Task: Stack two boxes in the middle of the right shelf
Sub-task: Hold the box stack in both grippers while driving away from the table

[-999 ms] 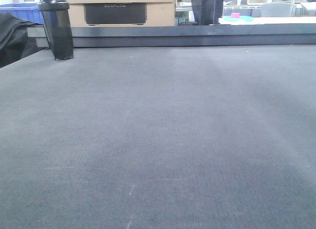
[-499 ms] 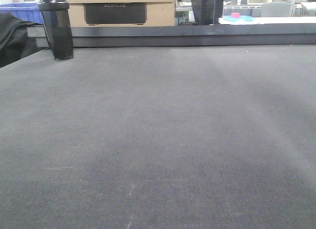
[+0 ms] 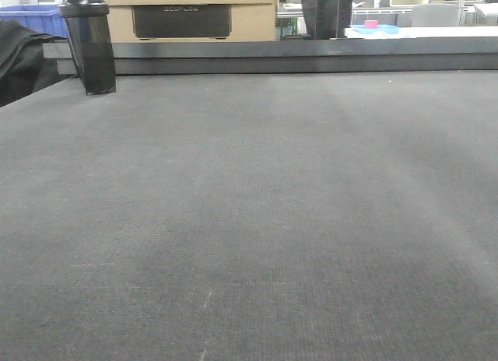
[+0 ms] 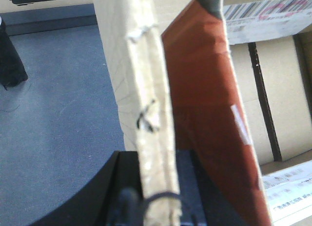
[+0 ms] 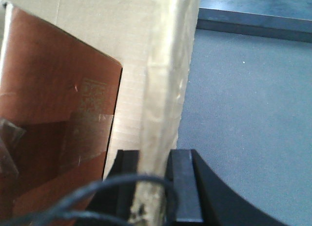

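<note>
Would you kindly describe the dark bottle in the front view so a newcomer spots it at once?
Follow the wide grey fabric table top to its far left corner. There stands a tall smoky-dark plastic bottle with a black lid, upright, unlike the slumped black cloth beside it.

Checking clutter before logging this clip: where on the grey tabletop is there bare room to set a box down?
Nearly all the grey tabletop is bare, from the near edge to the dark rail. Only the far left corner is crowded: a black bottle and black cloth. The left gripper and right gripper each pinch a box wall.
</note>
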